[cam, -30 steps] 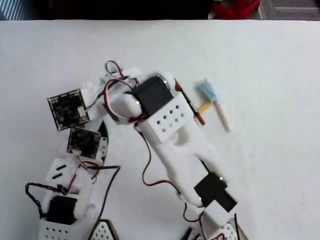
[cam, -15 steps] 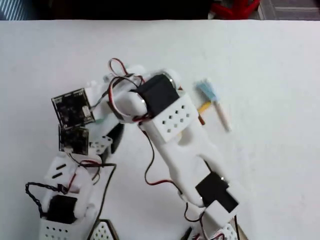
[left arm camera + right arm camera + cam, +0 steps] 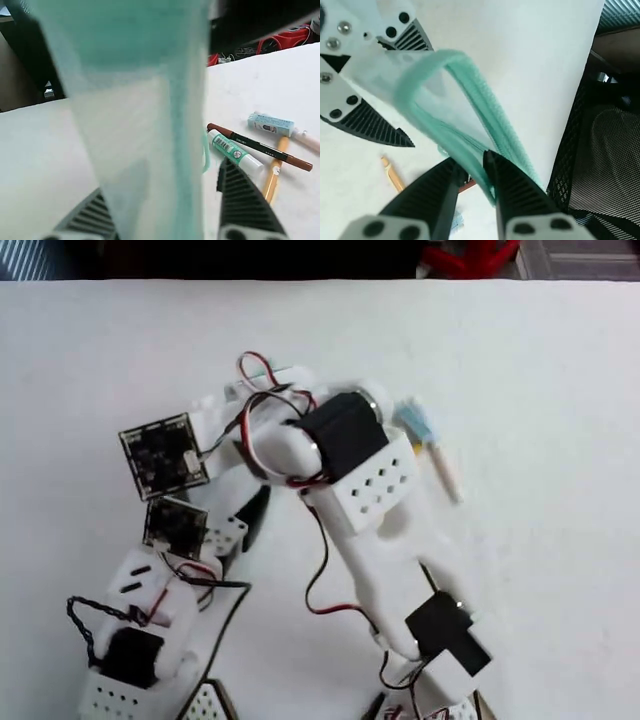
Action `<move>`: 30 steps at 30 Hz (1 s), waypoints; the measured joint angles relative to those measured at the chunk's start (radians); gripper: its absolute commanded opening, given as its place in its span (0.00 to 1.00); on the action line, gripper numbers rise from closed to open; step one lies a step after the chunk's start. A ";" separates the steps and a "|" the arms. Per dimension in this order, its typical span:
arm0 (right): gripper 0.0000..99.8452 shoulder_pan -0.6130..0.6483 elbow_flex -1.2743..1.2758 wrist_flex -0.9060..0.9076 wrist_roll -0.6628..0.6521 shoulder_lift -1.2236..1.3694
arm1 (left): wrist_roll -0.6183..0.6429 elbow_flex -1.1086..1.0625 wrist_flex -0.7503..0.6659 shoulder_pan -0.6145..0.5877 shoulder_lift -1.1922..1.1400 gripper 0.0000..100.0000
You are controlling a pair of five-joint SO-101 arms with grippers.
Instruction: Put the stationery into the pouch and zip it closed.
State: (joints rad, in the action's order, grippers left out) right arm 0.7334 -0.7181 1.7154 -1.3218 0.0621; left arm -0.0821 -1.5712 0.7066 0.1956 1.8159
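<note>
Two grippers hang over the white table (image 3: 560, 360) w/ the teal see-through pouch (image 3: 135, 100) lifted off it between them. L gripper (image 3: 160, 180) has its ridged pads open around the pouch body, one each side. R gripper (image 3: 470, 159) is pinched almost shut on the teal zip edge at the mouth.

Judgement: the step in hand is getting the mouth open & presented so items can go in. To do it well, L should grip firm w/o twisting. R should draw the zip edge away from L just enough for the mouth to gape, b/c the film looks floppy & could fold over or slip out. Prob. best to lower the pouch to the table, mouth facing the pens, before R lets go.

Nothing looks loaded yet, so it's early; the zip comes last. On the table near the pouch:
- dark pen (image 3: 260, 147), lying across a yellow pencil (image 3: 274, 172)
- green-and-white stick (image 3: 234, 151), just beside the dark pen
- pale peach pen (image 3: 306, 140), at the end of the blue eraser (image 3: 270, 124)

Labels: the stick has a barcode-type strip, the eraser sleeve has small print, and the dark pen has pale lettering on its barrel. All of it is too small to make out.
</note>
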 measured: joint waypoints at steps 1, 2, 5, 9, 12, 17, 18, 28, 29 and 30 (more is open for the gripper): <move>0.02 -0.002 0.009 0.000 0.000 0.000 | 0.000 -0.011 -0.005 0.000 0.000 0.16; 0.02 -0.006 0.012 0.000 0.000 0.000 | 0.000 -0.020 -0.014 0.000 -0.002 0.15; 0.02 -0.015 0.017 0.000 0.000 0.000 | 0.002 -0.051 -0.061 -0.003 0.008 0.11; 0.02 -0.017 0.017 0.000 0.000 0.000 | 0.000 -0.069 -0.101 -0.018 0.008 0.07; 0.02 -0.017 0.017 0.000 0.000 0.000 | -0.002 -0.078 -0.106 -0.017 0.008 0.06; 0.14 -0.017 0.017 0.000 0.009 0.000 | -0.002 -0.078 -0.107 -0.017 0.008 0.06; 0.21 -0.017 0.017 0.000 0.029 -0.002 | -0.002 -0.078 -0.110 -0.017 0.008 0.06; 0.25 -0.020 0.046 0.000 0.104 -0.157 | -0.002 -0.086 -0.110 -0.021 -0.005 0.06; 0.24 -0.023 0.034 0.000 0.109 -0.175 | -0.002 -0.095 -0.115 -0.021 0.008 0.06; 0.23 -0.034 0.014 0.000 0.115 -0.196 | -0.002 -0.100 -0.121 -0.021 0.008 0.06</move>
State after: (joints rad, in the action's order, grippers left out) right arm 0.6997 -0.7043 1.7154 -1.2068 -0.1343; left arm -0.0836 -1.6709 0.5854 0.1741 1.8236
